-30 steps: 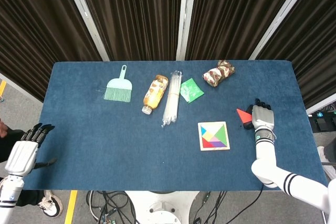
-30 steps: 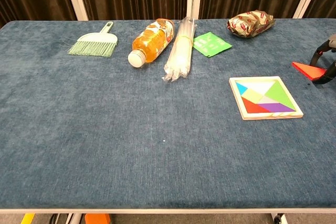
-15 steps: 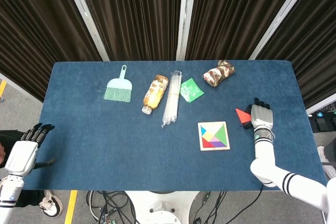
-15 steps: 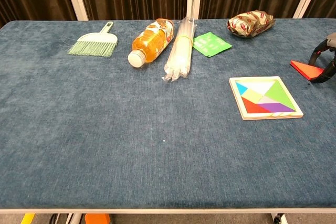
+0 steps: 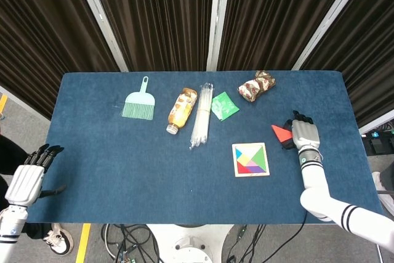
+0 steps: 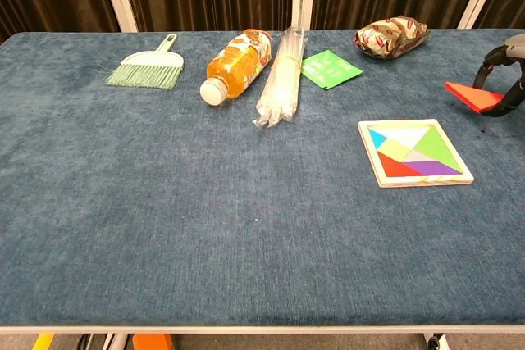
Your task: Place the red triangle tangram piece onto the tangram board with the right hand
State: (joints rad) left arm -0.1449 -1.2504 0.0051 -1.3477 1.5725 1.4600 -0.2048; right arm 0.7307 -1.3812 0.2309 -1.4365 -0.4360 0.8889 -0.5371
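Note:
My right hand pinches the red triangle tangram piece, which hangs a little above the cloth to the right of the board. The wooden tangram board lies flat with several coloured pieces in it, left of and nearer than that hand. Near the table's front-left corner my left hand hovers over the left edge, holding nothing, fingers straight.
Along the back of the blue table lie a green hand brush, an orange bottle on its side, a bundle of clear-wrapped straws, a green sachet and a brown patterned packet.
My right hand has lifted the red triangle off the cloth and carried it slightly left, toward the board. The left hand has barely moved.

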